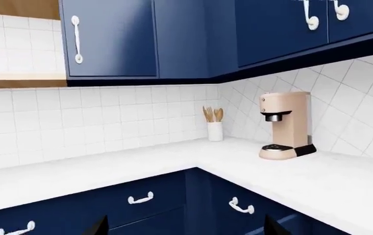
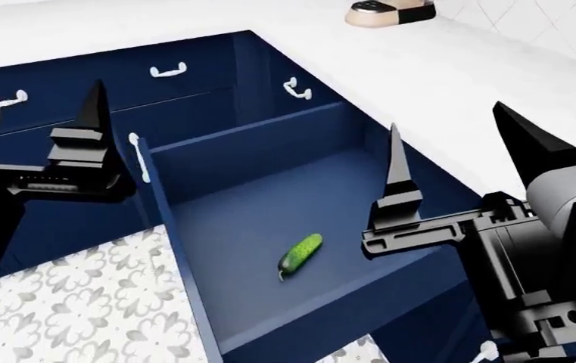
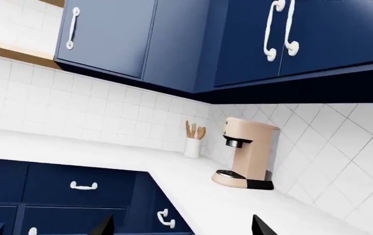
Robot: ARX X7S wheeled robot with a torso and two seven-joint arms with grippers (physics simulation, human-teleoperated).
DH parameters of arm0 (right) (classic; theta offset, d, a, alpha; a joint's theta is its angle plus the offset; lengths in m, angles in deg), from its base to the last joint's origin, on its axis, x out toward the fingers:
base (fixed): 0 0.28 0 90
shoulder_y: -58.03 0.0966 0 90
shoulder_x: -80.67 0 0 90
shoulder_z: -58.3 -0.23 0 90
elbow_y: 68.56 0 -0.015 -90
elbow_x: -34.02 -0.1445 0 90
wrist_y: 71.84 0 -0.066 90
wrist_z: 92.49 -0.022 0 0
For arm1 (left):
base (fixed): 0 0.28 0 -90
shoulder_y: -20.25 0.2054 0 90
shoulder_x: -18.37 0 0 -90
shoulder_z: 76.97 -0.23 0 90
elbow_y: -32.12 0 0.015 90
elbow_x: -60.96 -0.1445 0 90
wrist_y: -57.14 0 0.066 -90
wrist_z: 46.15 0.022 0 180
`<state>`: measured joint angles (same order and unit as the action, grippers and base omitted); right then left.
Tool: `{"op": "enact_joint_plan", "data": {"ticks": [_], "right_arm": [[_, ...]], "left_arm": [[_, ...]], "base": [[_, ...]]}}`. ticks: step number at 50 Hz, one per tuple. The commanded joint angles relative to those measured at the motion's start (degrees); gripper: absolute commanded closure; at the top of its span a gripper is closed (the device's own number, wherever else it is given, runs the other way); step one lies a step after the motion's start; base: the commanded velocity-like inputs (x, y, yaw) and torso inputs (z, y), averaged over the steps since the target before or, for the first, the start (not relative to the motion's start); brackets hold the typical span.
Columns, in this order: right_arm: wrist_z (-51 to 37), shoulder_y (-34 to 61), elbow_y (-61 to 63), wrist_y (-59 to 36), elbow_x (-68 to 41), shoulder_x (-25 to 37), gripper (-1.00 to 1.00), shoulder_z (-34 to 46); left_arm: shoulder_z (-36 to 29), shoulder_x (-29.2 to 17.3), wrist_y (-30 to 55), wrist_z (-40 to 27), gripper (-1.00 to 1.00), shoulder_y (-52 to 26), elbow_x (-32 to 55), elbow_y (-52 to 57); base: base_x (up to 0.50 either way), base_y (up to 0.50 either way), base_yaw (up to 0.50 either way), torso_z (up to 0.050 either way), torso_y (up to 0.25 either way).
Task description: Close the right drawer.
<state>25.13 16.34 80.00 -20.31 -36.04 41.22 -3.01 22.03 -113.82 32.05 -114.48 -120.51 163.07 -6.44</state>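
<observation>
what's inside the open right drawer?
One small green cucumber lies on the floor of the wide navy-blue right drawer, apart from its walls. The rest of the visible floor is bare. The right gripper covers the drawer's right edge.

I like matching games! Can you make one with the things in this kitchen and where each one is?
Things:
1. cucumber
2. coffee machine
3. wooden utensils
4. right drawer

Places or states:
A. in a white holder in the counter's corner
B. pulled open
C. lying inside the drawer
D. on the white countertop

Pairs: 1-C, 2-D, 3-A, 4-B
</observation>
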Motion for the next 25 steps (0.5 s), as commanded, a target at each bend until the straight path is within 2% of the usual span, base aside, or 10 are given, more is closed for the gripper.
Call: {"op": "enact_joint_plan", "data": {"ticks": [1, 25], "right_arm": [[-0.1, 0.8, 0.3, -0.3, 0.4, 0.3, -1.00, 1.1], [-0.7, 1.7, 0.6, 0.6, 1.4, 0.8, -1.00, 3.6]], "left_arm": [[-0.1, -0.2, -0.3, 0.2, -1.00, 0.0, -0.3, 0.0], [-0.1, -0.5, -0.6, 1.0, -1.00, 0.6, -1.2, 0.3]], "base": [[0.00, 0.00, 0.50, 0.000, 0.000], [0.00, 0.00, 0.50, 0.000, 0.000]]}}
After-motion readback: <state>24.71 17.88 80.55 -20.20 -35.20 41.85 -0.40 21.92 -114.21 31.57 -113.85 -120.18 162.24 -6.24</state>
